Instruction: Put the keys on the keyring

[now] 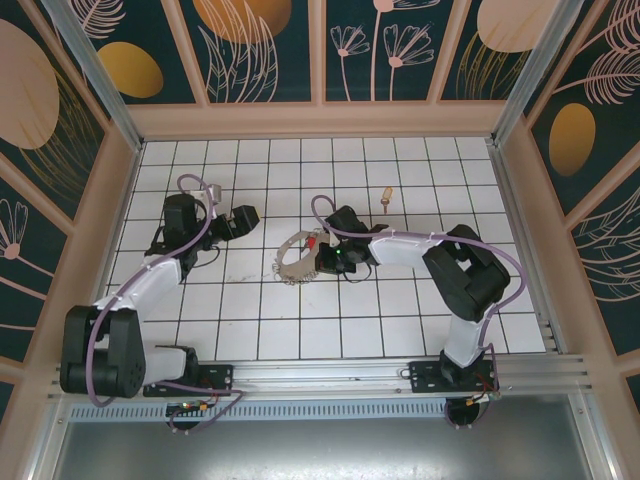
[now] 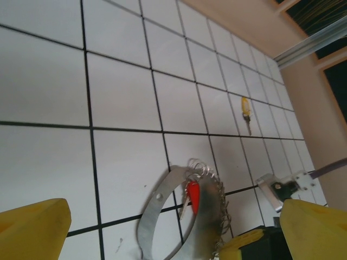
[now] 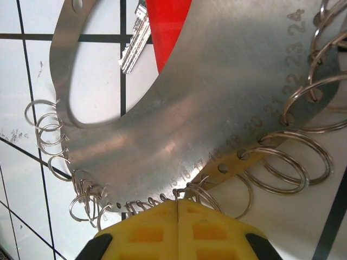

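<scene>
Yellow fingers of the right gripper are pressed tight together on the edge of the keyring. So this pincer is holding the ring by a small wire ring on its flat metal band.

Biggest of all is the white tiled floor. The keyring sits near the middle of it, with the right gripper touching its right side.

Next is the left gripper. It is just to the left of the ring, a bit nearer the far edge. Its yellow tips are spread wide apart, and nothing is between them.

Lots of small wire rings hang along the band. A red tag hangs inside the loop, with a silver key beside it. That one looks like it is already on.

Smallest is the little gold key. It lies alone on the floor, near the far edge and well apart from the ring. Nothing is touching it.

I think the job is only just begun. The ring is held steady, but the gold key has to be picked up and put on.
</scene>
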